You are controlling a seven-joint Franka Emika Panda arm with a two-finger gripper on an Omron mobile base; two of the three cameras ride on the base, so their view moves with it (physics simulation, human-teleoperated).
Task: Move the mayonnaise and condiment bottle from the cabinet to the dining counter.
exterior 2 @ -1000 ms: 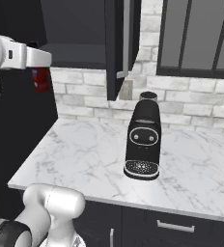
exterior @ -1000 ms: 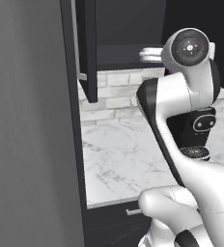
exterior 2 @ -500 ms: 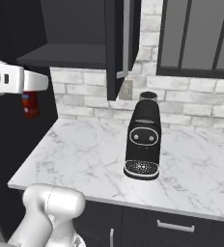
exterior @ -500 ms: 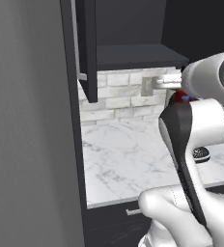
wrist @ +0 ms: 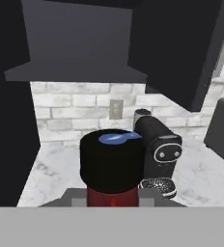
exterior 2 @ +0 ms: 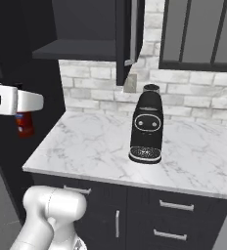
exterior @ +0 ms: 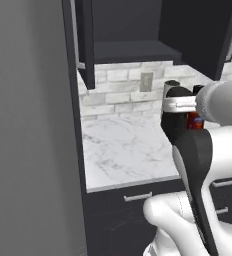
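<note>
Holding the small slim red condiment bottle with a dark cap, the two-finger gripper is clamped on its red body just below the cap, and in the hand view the bottle stands upright at 6 o'clock, its black cap top carrying a blue mark. In the right base view the same red bottle hangs under the white hand at 9 o'clock, out past the left edge of the small white grey-veined marble worktop and clear of it. In the left base view a patch of the red bottle shows at 3 o'clock between the white hand and the white arm.

On the worktop a black rounded coffee machine stands upright near the pale brick backsplash, just right of the frame's centre in the right base view and at 3 o'clock from the bottle in the hand view. Above it the tall black wall cabinet stands open, with one door swung out at 11 o'clock in the left base view. Black drawers with short metal handles sit under the worktop.
</note>
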